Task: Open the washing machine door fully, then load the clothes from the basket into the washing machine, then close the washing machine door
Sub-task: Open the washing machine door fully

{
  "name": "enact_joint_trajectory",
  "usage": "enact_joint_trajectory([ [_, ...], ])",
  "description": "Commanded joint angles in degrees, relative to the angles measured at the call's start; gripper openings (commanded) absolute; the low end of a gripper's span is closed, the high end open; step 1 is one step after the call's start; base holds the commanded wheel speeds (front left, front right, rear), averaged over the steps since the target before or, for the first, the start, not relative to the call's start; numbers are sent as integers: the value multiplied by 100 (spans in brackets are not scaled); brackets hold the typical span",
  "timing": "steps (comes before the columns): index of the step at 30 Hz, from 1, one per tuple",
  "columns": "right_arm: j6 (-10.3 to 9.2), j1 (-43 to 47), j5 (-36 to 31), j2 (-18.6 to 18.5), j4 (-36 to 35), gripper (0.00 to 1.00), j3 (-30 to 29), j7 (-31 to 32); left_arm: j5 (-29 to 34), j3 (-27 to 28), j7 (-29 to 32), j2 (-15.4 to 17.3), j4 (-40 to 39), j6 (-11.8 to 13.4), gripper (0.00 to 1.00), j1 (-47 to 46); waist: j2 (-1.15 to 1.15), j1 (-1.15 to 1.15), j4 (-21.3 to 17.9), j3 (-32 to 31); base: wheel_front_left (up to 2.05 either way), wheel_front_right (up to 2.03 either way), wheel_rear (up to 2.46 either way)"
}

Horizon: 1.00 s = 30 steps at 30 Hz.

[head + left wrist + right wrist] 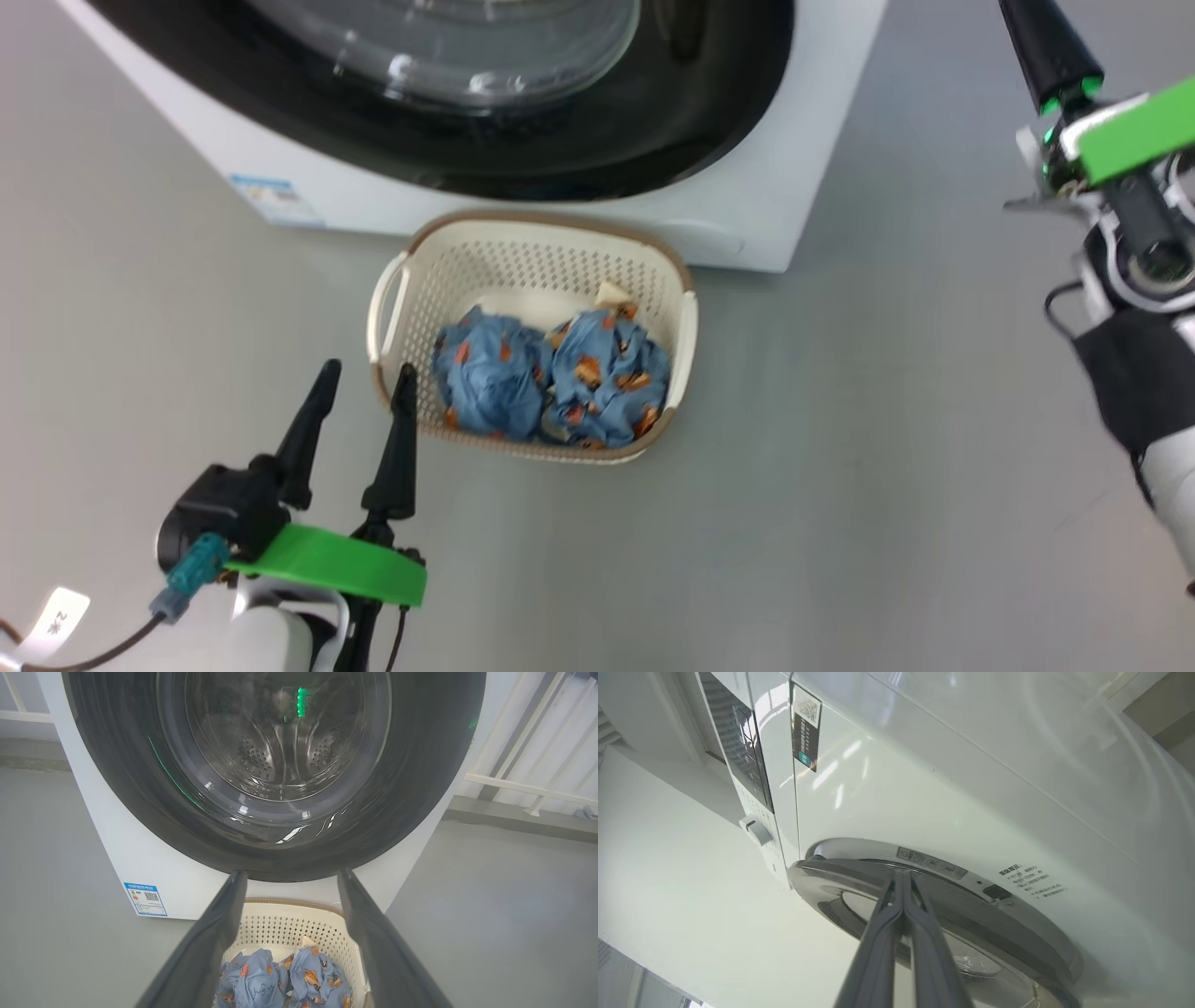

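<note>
The white washing machine [822, 140] stands at the top of the head view, its door [653, 121] a glossy black ring around a glass bowl. On the floor just before it sits the cream basket [523, 252] with balled-up blue clothes [560, 383] inside. My left gripper [366, 378] is open and empty, hovering by the basket's near-left corner; between its fingers I see the clothes [280, 980], the basket [289, 924] and the door [117, 788]. My right gripper [1050, 47] is raised at the machine's right. It is shut, its tips [902, 873] short of the door's [859, 891] outer edge, which stands slightly off the front panel.
Grey floor surrounds the basket on the left, right and near sides. A blue label [145, 899] marks the machine's lower corner. A white railing [528, 786] runs behind the machine's right side. The control panel [738, 751] lies above the door.
</note>
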Motion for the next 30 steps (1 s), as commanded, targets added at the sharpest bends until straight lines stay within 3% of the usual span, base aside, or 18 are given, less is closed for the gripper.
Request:
enact_joint_trajectory([
  [1, 9, -164, 166, -9, -113, 0, 101, 207, -40, 144, -37, 74, -163, -8, 100, -183, 0, 0, 259, 317, 0, 0, 0],
  [7, 9, -657, 652, -56, 58, 0, 53, 1114, -112, 53, -37, 60, -189, -8, 100, -355, 0, 0, 383, 585, 0, 0, 0],
  [14, 9, -1132, 782, -109, 402, 0, -121, 1740, -247, -75, -37, 56, -228, -8, 100, -530, 0, 0, 548, 826, 0, 0, 0],
  [30, 9, -1945, 321, -85, 1018, 0, 63, 2181, -468, -277, -37, 55, -329, -8, 100, -707, 0, 0, 790, 1188, 0, 0, 0],
])
